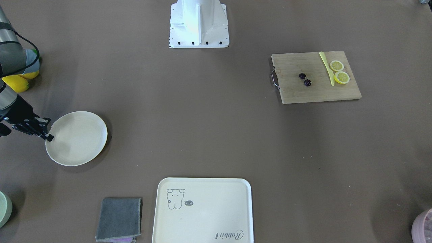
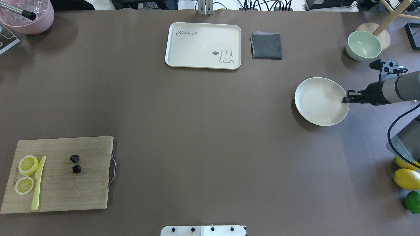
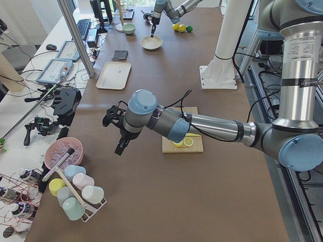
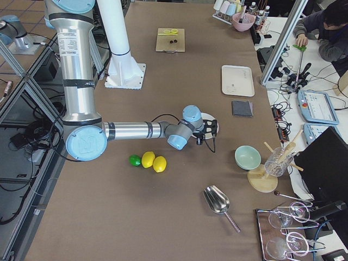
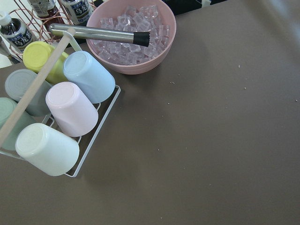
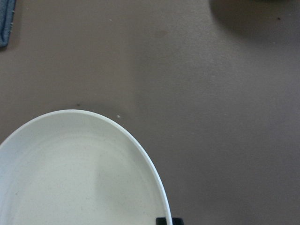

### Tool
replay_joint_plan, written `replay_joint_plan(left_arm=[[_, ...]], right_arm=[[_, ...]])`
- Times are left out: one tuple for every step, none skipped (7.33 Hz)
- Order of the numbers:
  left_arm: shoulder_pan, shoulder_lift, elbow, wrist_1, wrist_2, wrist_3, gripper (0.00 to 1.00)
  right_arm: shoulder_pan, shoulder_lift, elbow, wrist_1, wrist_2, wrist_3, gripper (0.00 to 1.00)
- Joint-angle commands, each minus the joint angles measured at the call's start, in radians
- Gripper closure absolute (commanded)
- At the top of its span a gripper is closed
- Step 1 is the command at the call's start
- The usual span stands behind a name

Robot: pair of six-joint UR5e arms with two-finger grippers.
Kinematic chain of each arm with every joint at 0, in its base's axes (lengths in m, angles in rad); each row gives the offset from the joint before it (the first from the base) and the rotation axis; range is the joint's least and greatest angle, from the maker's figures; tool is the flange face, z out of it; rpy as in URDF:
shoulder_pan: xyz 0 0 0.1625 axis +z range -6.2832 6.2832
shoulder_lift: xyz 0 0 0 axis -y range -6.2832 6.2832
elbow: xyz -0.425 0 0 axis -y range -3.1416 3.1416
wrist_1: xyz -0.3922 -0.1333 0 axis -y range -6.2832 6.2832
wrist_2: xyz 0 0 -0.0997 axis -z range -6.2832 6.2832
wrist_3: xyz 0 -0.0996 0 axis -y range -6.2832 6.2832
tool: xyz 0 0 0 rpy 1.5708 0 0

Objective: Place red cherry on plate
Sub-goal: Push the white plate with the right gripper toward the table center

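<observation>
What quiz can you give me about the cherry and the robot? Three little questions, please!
1. True or false: the red cherry lies on the wooden board.
2. Which thing lies right beside the lemon slices? A. yellow knife B. grey cloth C. green bowl
3. Fill the gap: the right gripper is at the rim of the ____.

Key: 1 true. 2 A. 3 plate.
</observation>
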Motion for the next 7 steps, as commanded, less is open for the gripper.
replay_joint_plan(left_arm=[[0.0,0.0,0.0,0.0,0.0,0.0,0.02],[0.0,0.001,0.0,0.0,0.0,0.0,0.02],[0.0,0.001,0.0,0.0,0.0,-0.002,0.02],[0.0,0.001,0.0,0.0,0.0,-0.002,0.02],[0.0,0.001,0.001,0.002,-0.002,-0.002,0.02],[0.0,0.001,0.001,0.002,-0.002,-0.003,0.02],[0.0,0.001,0.003,0.002,-0.027,-0.003,0.02]], right_arm=[[-0.053,0.052,0.083,-0.007,-0.003,0.168,1.0],[-0.102,0.083,0.11,-0.007,-0.044,0.245,1.0],[-0.178,0.134,0.127,-0.047,-0.127,0.319,1.0],[-0.276,0.214,0.135,-0.129,-0.232,0.372,1.0],[-0.36,0.304,0.138,-0.212,-0.325,0.45,1.0],[-0.439,0.378,0.138,-0.296,-0.413,0.489,1.0],[-0.509,0.426,0.137,-0.352,-0.479,0.515,1.0]])
